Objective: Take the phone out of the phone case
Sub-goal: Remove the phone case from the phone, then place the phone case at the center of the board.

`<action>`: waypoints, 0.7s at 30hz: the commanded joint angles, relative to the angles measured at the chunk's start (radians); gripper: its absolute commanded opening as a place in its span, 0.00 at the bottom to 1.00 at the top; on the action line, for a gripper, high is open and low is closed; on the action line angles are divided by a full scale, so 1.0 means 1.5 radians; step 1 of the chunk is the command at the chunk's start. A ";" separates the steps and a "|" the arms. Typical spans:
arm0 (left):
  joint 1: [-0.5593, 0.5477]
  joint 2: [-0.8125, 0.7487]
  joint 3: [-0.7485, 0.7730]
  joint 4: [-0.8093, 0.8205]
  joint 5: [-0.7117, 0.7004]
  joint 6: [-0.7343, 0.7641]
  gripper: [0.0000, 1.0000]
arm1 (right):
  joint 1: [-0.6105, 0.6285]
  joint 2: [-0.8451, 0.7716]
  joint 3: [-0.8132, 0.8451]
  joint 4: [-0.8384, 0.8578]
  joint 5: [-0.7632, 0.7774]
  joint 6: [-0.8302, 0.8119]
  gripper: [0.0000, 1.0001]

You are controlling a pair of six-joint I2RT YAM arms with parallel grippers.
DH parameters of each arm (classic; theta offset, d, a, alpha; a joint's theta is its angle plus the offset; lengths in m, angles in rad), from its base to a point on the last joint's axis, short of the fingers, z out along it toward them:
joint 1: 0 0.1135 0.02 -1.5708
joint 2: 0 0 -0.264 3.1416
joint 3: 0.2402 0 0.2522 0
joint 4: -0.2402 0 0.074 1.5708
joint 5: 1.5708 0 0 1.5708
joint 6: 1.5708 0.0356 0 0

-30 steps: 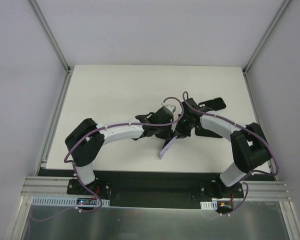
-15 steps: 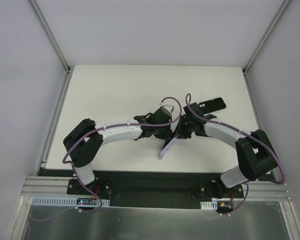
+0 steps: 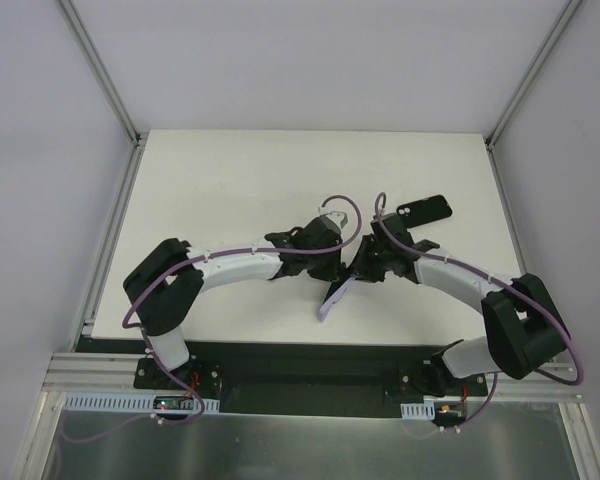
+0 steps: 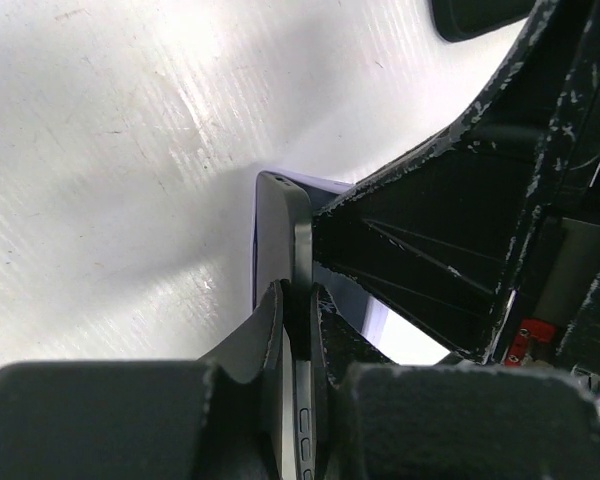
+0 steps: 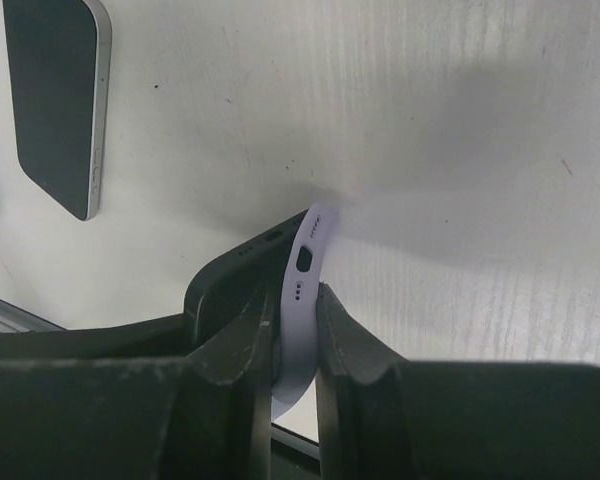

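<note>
White surface point(image 3: 230, 180) fills the enclosure between pale walls. Near its middle the phone point(image 4: 300, 250) stands tilted on edge, with the lavender phone case point(image 5: 305, 262) against it. The left gripper point(image 4: 298, 305) is clamped on the phone's grey side rim, close to its side buttons. The right gripper point(image 5: 295, 310) pinches the phone case's edge by the port cutout. Both arms meet there from either side. A second phone point(image 5: 55, 100) case, dark, lies flat to the far right, well apart.
</note>
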 commanded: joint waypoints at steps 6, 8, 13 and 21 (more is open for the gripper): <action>0.131 0.015 -0.086 -0.299 -0.189 0.055 0.00 | -0.012 -0.080 -0.084 -0.224 0.106 -0.135 0.01; 0.145 0.008 -0.089 -0.297 -0.188 0.052 0.00 | -0.013 -0.089 -0.095 -0.220 0.107 -0.131 0.01; 0.166 -0.021 -0.096 -0.290 -0.174 0.056 0.00 | -0.008 -0.086 -0.110 -0.206 0.113 -0.116 0.01; 0.165 -0.046 -0.094 -0.291 -0.164 0.057 0.00 | 0.009 -0.046 -0.060 -0.238 0.139 -0.093 0.01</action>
